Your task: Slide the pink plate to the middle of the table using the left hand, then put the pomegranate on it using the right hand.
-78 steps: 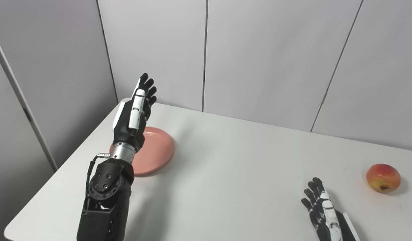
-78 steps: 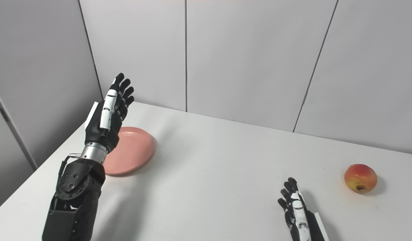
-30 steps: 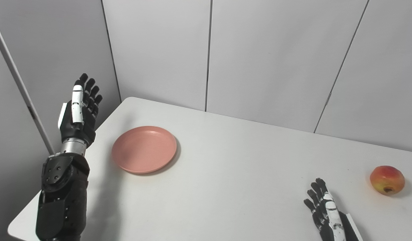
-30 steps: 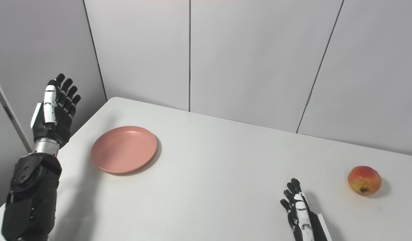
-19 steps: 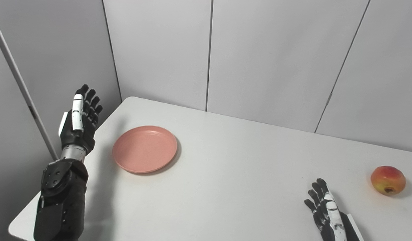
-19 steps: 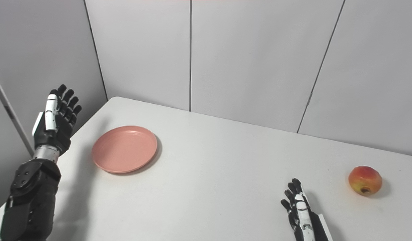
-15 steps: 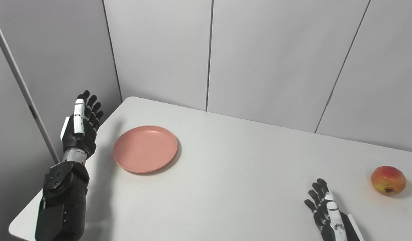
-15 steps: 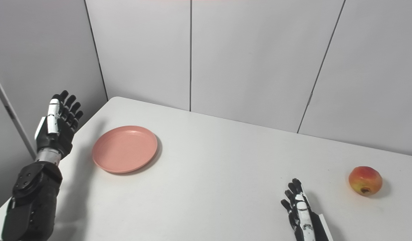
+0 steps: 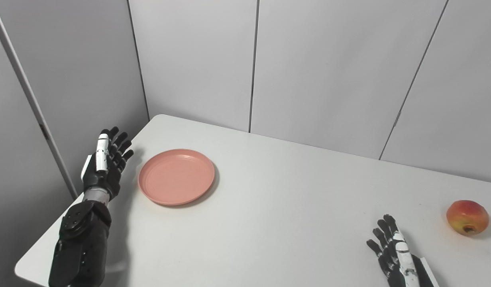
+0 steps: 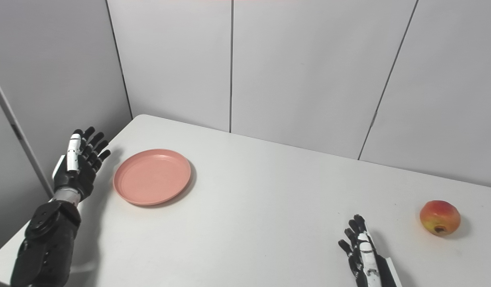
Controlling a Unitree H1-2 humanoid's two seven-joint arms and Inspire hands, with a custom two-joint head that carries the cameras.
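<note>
A pink plate [image 9: 176, 176] lies flat on the left part of the white table [image 9: 277, 207], bare inside. My left hand [image 9: 105, 164] stands open just left of the plate, over the table's left edge, fingers spread and pointing up, a small gap away from the rim. The pomegranate [image 9: 467, 217], red and yellow, sits far right on the table. My right hand [image 9: 395, 253] is open low at the front right, fingers spread, well left of the fruit and holding nothing.
Grey wall panels [image 9: 309, 67] close the table's back and left sides. The table's left edge and front corner [image 9: 26, 267] show left of my left forearm [image 9: 80, 243].
My left hand swung from above the plate out to its left side, then sank toward the table's level. The plate, the pomegranate and the right hand stayed put; the camera shifted slightly.
</note>
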